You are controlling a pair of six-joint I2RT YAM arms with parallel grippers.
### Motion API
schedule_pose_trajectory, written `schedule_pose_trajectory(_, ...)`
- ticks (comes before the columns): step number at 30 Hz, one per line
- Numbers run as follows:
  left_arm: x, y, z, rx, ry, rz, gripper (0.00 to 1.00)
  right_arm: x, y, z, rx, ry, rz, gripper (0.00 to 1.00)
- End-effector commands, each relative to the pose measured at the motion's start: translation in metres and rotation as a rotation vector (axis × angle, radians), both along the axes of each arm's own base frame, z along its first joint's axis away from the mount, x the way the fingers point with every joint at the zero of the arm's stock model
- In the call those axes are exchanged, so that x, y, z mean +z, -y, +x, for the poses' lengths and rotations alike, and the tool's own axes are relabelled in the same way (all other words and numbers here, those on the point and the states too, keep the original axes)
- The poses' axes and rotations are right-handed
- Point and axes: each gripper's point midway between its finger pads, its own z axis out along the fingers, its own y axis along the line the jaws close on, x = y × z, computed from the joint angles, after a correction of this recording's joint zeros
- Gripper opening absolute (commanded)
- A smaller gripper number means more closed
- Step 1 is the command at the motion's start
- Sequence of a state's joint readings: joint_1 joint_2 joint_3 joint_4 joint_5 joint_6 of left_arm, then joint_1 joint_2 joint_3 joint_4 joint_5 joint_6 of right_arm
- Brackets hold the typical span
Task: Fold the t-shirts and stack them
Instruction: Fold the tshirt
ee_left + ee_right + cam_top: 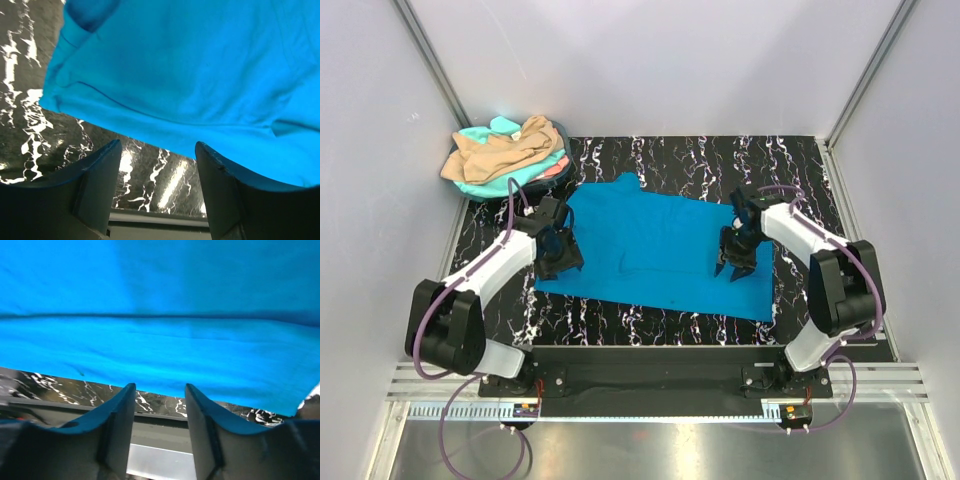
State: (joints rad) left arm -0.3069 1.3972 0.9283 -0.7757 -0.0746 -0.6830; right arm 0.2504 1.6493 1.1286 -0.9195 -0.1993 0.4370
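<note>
Blue t-shirt: hovering left gripper and right gripper, parted and empty, over its left and right sides, readying a fold.

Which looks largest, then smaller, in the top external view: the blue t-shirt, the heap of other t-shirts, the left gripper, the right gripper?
1. blue t-shirt
2. heap of other t-shirts
3. left gripper and right gripper: they look alike, unranked.
</note>
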Motion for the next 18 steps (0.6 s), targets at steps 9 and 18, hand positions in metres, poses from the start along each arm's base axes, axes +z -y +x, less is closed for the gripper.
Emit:
schedule_pose_trajectory(9, 0.007, 0.003, 0.045, 0.066, 0.062, 0.027, 0.66, -0.007, -0.002, 0.011, 0.131, 0.048, -0.096, 0.58)
schedule_pose_trajectory(18, 0.085, 0.006, 0.106, -0.197, 0.336, 0.100, 0.67, 0.016, 0.002, 0.067, -0.045, 0.186, -0.120, 0.68)
